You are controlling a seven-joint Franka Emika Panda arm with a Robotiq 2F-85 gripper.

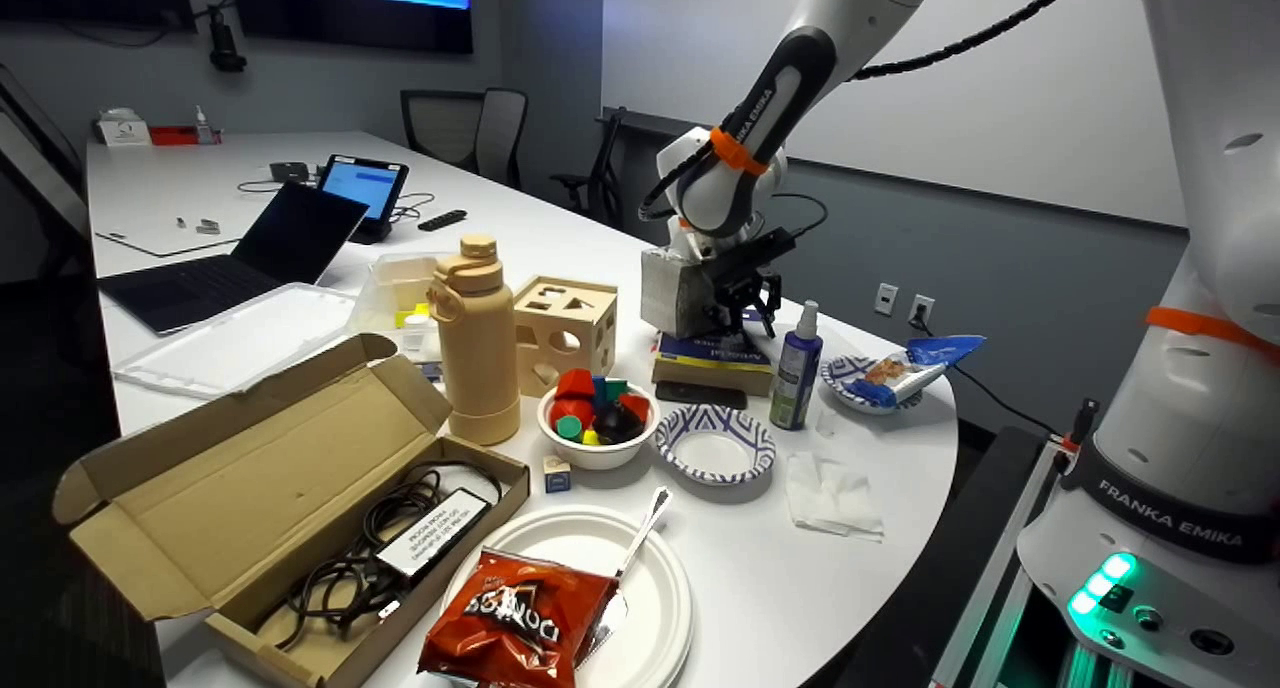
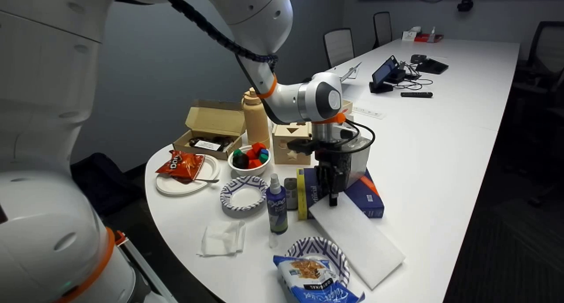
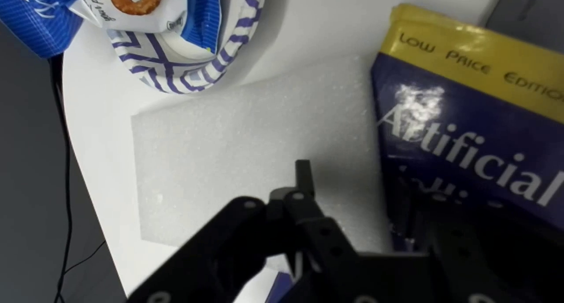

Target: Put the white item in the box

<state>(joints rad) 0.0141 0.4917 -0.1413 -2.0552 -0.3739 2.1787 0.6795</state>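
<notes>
The white item (image 2: 359, 241) is a flat white rectangular sheet lying on the table, with one end against or over the edge of the blue book. It fills the middle of the wrist view (image 3: 238, 162) and cannot be made out in the exterior view where the box is nearer. The box (image 1: 270, 458) is brown cardboard with its lid open and a black adapter and cables inside; it also shows at the back (image 2: 216, 118). My gripper (image 3: 357, 193) is open at the item's book end, one finger over the item, one over the book. Contact cannot be told. It shows in both exterior views (image 1: 748, 320) (image 2: 333, 199).
The blue and yellow book (image 2: 370, 201) lies under my gripper, with a silver-grey block (image 1: 672, 290) behind. A spray bottle (image 1: 797, 368), patterned bowls (image 1: 716, 446), a pretzel bag (image 2: 310, 278), a wooden box (image 1: 565, 333) and a tan bottle (image 1: 478, 348) stand around.
</notes>
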